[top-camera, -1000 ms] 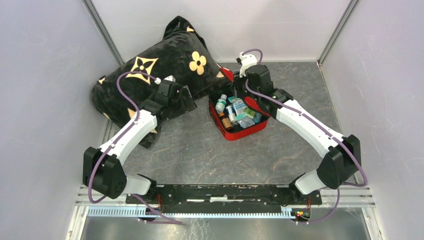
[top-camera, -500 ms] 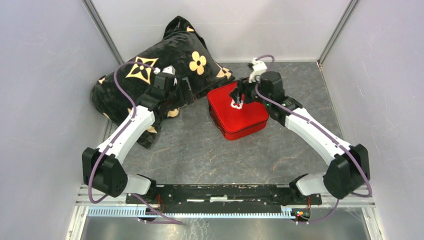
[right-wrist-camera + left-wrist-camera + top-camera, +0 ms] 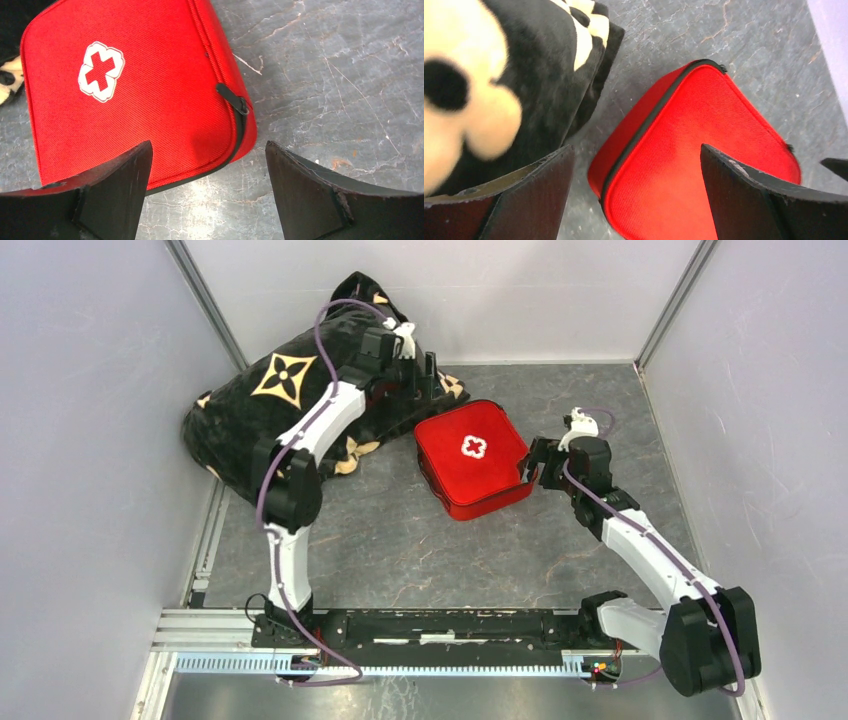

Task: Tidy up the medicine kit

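The medicine kit [image 3: 472, 460] lies closed on the grey table, a red zip case with a white cross [image 3: 473, 448] on its lid. My right gripper [image 3: 531, 466] hovers open at the kit's right edge. In the right wrist view the kit [image 3: 150, 90] and its zip pull [image 3: 233, 100] lie just ahead of the open right gripper [image 3: 207, 195], which holds nothing. My left gripper [image 3: 427, 377] hangs open over the kit's back left corner beside the pillow. The left wrist view shows that corner of the kit [image 3: 704, 150] under the empty left gripper [image 3: 636, 190].
A large black pillow [image 3: 290, 390] with gold flowers lies at the back left, touching the kit's back corner, and fills the left of the left wrist view [image 3: 524, 75]. Light walls enclose the table on three sides. Bare grey tabletop [image 3: 400, 540] lies in front of the kit.
The kit's lid has come down and the kit is now closed. My right gripper opened and drew back to the kit's right edge. My left arm swung from the pillow's front to behind the kit.
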`<state>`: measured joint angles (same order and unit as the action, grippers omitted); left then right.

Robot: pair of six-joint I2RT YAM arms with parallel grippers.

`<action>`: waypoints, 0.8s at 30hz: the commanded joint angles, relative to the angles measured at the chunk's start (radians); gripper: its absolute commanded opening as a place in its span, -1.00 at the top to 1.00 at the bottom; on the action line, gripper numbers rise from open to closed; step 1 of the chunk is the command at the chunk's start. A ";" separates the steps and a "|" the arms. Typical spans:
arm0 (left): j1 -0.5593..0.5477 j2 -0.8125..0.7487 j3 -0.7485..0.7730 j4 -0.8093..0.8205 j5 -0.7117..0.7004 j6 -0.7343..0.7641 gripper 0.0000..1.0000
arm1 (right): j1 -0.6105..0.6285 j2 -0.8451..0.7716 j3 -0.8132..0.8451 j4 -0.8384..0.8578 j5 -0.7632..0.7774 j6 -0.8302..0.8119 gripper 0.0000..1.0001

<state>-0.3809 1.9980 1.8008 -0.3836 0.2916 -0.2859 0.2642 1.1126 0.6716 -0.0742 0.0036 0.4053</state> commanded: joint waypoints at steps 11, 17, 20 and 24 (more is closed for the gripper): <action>-0.040 -0.014 0.017 -0.014 -0.105 0.065 -1.00 | -0.111 0.132 0.039 0.159 0.017 0.015 -0.65; -0.050 -0.266 -0.314 0.031 -0.282 -0.135 -1.00 | -0.121 0.286 0.228 0.085 0.118 -0.046 -0.65; -0.068 -0.344 -0.453 0.027 -0.289 -0.189 -0.96 | -0.126 0.378 0.320 0.031 0.132 -0.086 -0.65; -0.103 -0.377 -0.579 0.019 -0.316 -0.208 -0.82 | -0.125 0.526 0.481 -0.110 0.112 -0.165 -0.65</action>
<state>-0.4530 1.6215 1.3235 -0.3763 0.0368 -0.4088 0.1429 1.5326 1.0275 -0.0521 0.0982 0.3344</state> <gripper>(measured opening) 0.927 0.826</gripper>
